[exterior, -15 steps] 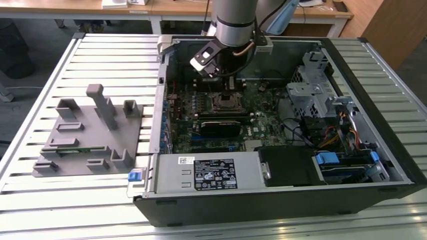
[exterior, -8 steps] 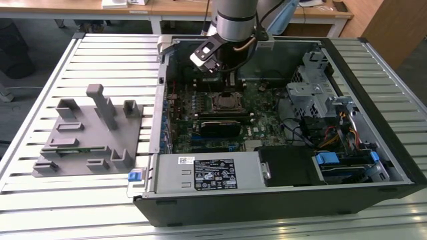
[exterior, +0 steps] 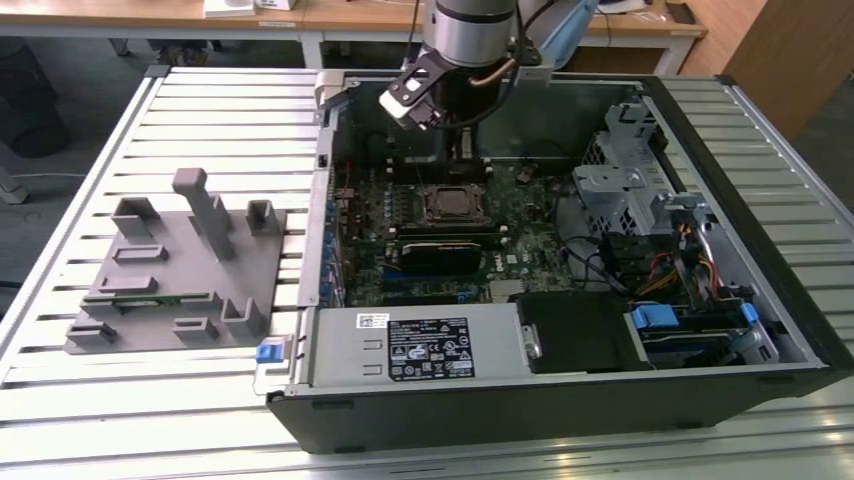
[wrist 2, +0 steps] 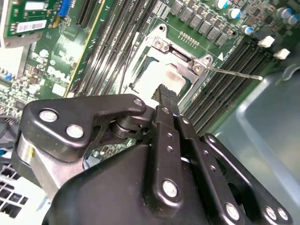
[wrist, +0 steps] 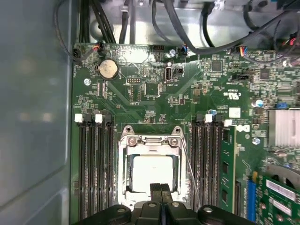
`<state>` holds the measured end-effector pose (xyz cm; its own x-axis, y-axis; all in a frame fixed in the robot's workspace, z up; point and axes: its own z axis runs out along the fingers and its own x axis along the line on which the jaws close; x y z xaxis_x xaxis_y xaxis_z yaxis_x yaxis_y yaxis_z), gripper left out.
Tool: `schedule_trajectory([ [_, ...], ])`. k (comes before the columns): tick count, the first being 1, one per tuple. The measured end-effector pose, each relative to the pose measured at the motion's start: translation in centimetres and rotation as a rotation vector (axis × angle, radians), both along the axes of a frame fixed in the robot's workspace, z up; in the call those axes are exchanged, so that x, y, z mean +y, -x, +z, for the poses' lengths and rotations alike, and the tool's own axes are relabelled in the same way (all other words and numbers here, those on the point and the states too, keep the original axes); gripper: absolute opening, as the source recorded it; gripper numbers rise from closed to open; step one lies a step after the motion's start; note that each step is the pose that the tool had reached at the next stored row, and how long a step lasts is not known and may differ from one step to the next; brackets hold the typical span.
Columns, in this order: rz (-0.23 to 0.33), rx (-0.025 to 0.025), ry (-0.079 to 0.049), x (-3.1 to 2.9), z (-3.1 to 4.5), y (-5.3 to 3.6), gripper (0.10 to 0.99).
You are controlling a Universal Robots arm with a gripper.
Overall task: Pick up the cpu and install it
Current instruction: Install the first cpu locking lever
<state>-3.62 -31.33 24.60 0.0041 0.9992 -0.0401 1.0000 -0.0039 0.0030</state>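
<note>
The cpu (wrist: pixel 152 172) is a pale square chip lying flat inside the socket's metal frame (wrist: pixel 123 164) on the green motherboard; the second wrist view has the cpu (wrist 2: pixel 149 80) too. My gripper (wrist: pixel 161 187) hangs just above the chip's near edge with its two black fingers pressed together and nothing between them. In the second wrist view the gripper (wrist 2: pixel 166 93) points down at the socket. In the exterior view the gripper (exterior: pixel 458 135) hangs inside the open computer case, above the socket (exterior: pixel 454 203). The socket's thin lever (wrist 2: pixel 234 73) sticks out to one side.
A grey plastic fixture (exterior: pixel 174 270) with upright posts stands on the slatted table at the exterior view's left. Memory slots (wrist: pixel 93 164) flank the socket. Cables (wrist: pixel 187 28), the case wall (wrist: pixel 33 117), a drive cage (exterior: pixel 627 190) and the power supply (exterior: pixel 414 345) surround the board.
</note>
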Motion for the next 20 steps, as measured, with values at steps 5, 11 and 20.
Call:
schedule_trajectory([
  [5,0.000,0.0000,0.000,0.00,1.56,0.00,0.106],
  [11,0.000,-0.0001,0.000,0.00,3.05,0.00,0.106],
  [20,0.013,-0.0001,0.000,0.00,4.77,0.00,0.106],
])
